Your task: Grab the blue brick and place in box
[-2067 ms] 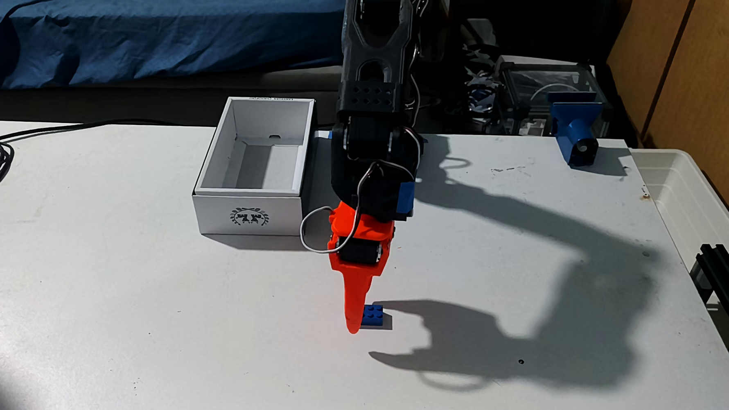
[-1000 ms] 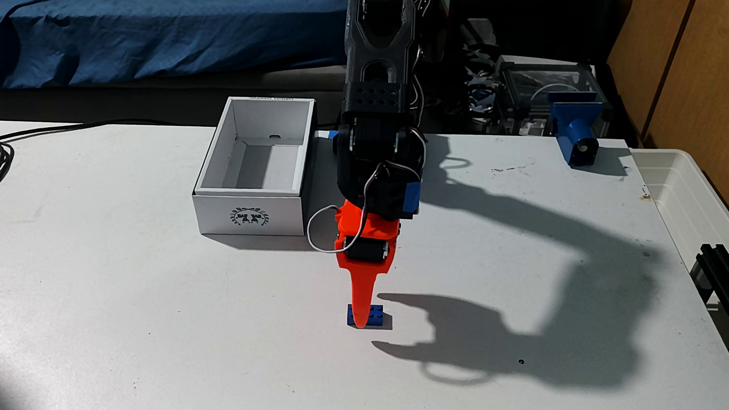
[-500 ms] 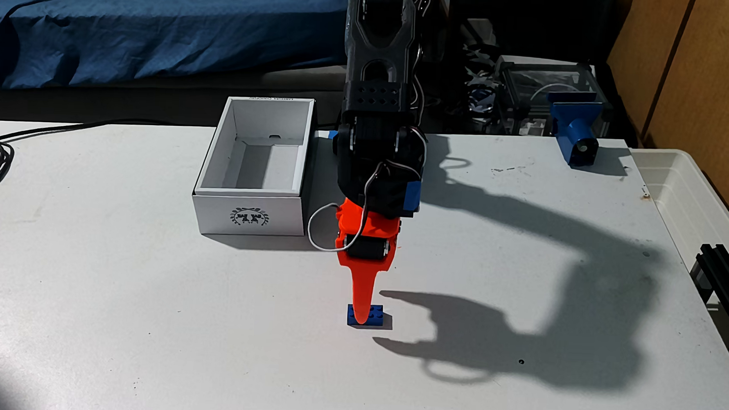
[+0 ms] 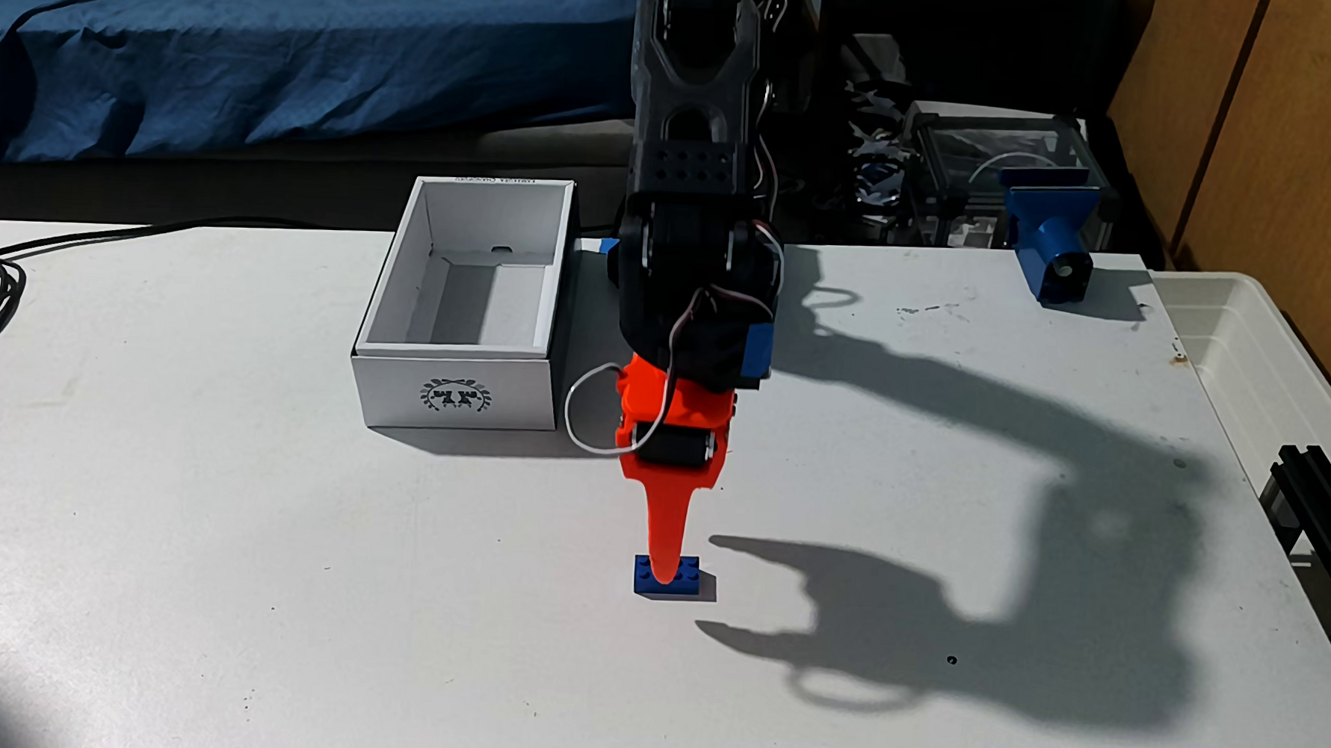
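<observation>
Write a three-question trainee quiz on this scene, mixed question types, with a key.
1. True or false: the brick lies inside the box.
2. Multiple choice: in the fixed view, the orange gripper tip is (A) over the box, (B) at the brick's middle, (C) beside the blue clamp.
3. Fill in: the box stands to the ___ of the arm in the fixed view.

Key: 1 false, the brick sits on the table; 2 B; 3 left.
</observation>
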